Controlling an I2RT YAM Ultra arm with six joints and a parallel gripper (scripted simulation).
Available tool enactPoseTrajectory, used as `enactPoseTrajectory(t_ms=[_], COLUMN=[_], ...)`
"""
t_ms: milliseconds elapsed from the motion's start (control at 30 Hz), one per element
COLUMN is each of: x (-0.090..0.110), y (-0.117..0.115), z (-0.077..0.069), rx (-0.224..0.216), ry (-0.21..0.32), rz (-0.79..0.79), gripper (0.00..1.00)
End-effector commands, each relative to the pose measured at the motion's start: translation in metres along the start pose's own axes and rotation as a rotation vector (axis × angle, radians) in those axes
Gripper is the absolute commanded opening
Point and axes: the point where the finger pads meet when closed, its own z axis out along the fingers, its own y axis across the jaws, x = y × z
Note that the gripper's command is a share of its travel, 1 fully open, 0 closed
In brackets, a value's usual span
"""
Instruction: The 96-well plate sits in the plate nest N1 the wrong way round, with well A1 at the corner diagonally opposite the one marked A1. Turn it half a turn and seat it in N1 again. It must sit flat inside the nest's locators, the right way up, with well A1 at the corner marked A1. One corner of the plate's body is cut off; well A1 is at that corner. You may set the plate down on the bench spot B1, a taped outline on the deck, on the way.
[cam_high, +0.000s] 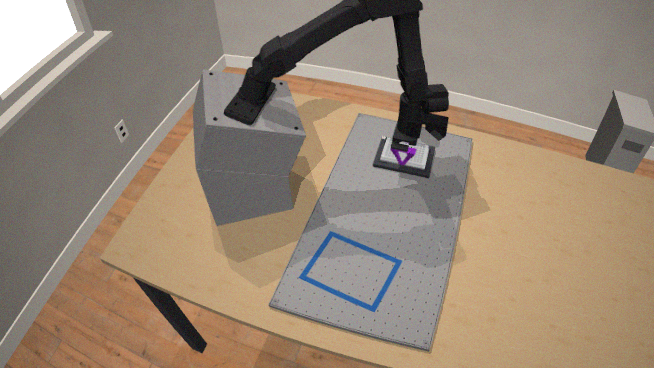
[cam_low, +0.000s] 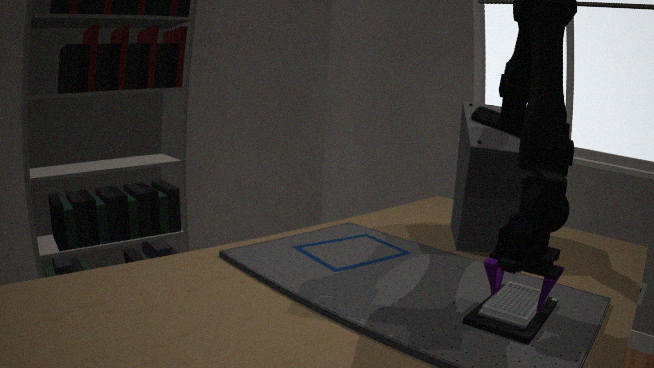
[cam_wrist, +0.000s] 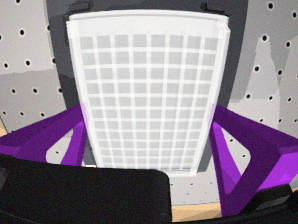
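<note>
The white 96-well plate (cam_high: 421, 159) (cam_low: 511, 300) (cam_wrist: 150, 65) lies flat, wells up, in the dark plate nest N1 (cam_high: 376, 161) (cam_low: 500, 329) (cam_wrist: 234, 55). Its cut corner looks to be at the top right in the wrist view, but this is faint. A small pale mark (cam_low: 554, 300) shows on one nest corner. My gripper (cam_high: 405, 154) (cam_low: 518, 301) (cam_wrist: 148, 109) points down over the plate and is shut on it, one purple finger against each long side. B1, a blue taped outline (cam_high: 337, 293) (cam_low: 316, 259), has nothing in it.
The grey perforated deck (cam_high: 345, 175) (cam_low: 280, 260) carries the nest at one end and B1 at the other. The arm's grey pedestal (cam_high: 245, 165) (cam_low: 485, 200) stands beside the deck on the wooden table (cam_high: 525, 250) (cam_low: 175, 310).
</note>
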Motion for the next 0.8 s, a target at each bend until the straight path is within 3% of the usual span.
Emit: enactPoseTrajectory(t_ms=[0,767], x=[-0.005,-0.005], y=[0.003,0.002], z=[-0.008,-0.043], rx=[-0.006,-0.006], ry=[-0.015,-0.015], rz=[0.001,0.001], gripper=[0.00,0.00])
